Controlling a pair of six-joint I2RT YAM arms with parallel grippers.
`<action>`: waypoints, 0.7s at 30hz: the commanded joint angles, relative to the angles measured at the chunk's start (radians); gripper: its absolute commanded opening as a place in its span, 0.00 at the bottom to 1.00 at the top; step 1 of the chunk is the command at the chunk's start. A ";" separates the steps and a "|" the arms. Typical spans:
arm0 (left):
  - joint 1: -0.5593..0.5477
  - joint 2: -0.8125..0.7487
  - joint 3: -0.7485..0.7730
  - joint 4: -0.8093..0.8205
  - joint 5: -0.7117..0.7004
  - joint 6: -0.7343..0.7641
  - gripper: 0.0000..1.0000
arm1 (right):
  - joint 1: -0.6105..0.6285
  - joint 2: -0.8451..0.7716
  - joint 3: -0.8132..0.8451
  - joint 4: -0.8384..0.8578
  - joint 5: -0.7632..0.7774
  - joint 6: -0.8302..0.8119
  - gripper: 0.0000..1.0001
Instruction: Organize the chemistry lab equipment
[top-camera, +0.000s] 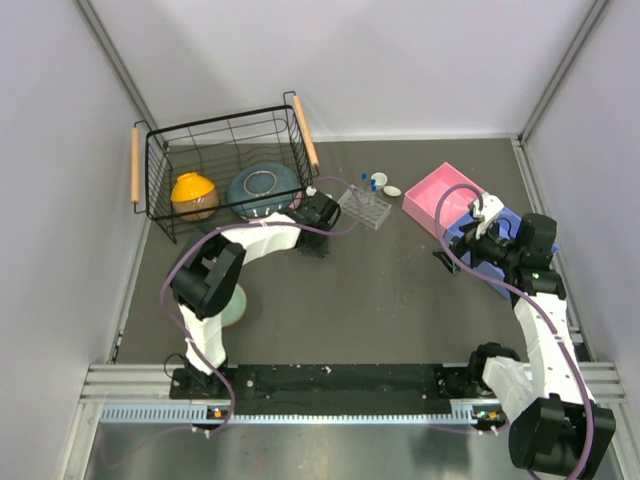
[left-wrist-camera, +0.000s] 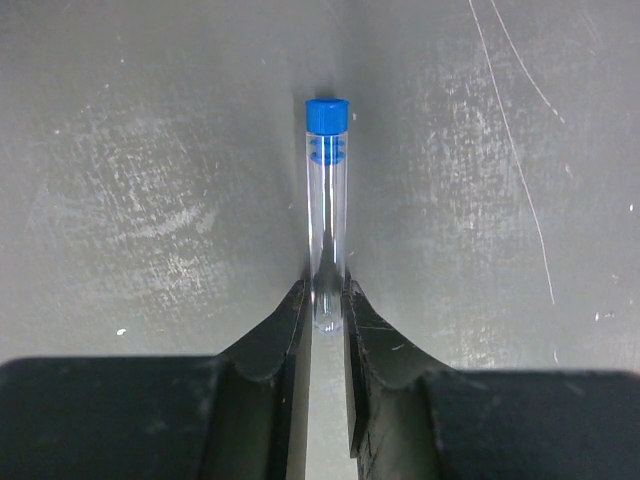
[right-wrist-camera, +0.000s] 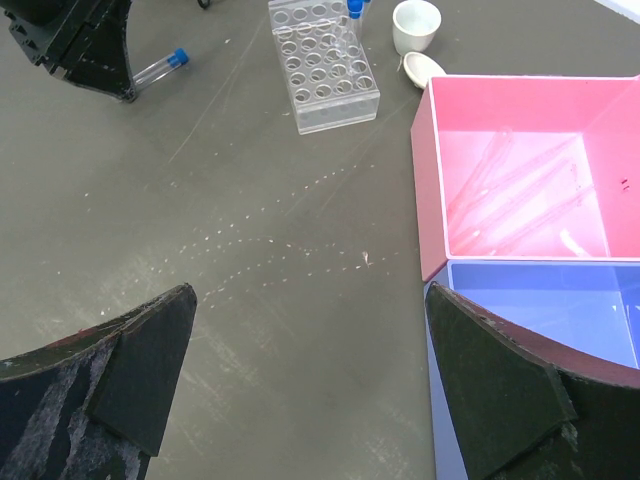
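Being pinched at its base by the closed left gripper, a blue-capped tube is being held near the rack, where other tubes are already standing; pipettes are lying ahead of the open right gripper.

A black wire basket with two wooden handles stands at the far left of the dark grey table. Inside it, an orange bowl and a blue bowl sit side by side. A pale green bowl, partly hidden, lies nearer, outside the basket. At the right, a pink box touches a blue box.
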 joint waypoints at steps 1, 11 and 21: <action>0.004 -0.097 -0.097 0.076 0.074 0.033 0.16 | -0.007 0.002 0.000 0.014 -0.021 -0.020 0.99; -0.037 -0.364 -0.355 0.273 0.277 0.102 0.15 | -0.007 0.006 -0.003 0.010 -0.033 -0.021 0.99; -0.146 -0.534 -0.475 0.375 0.354 0.077 0.14 | -0.007 0.018 -0.012 0.004 -0.059 -0.036 0.99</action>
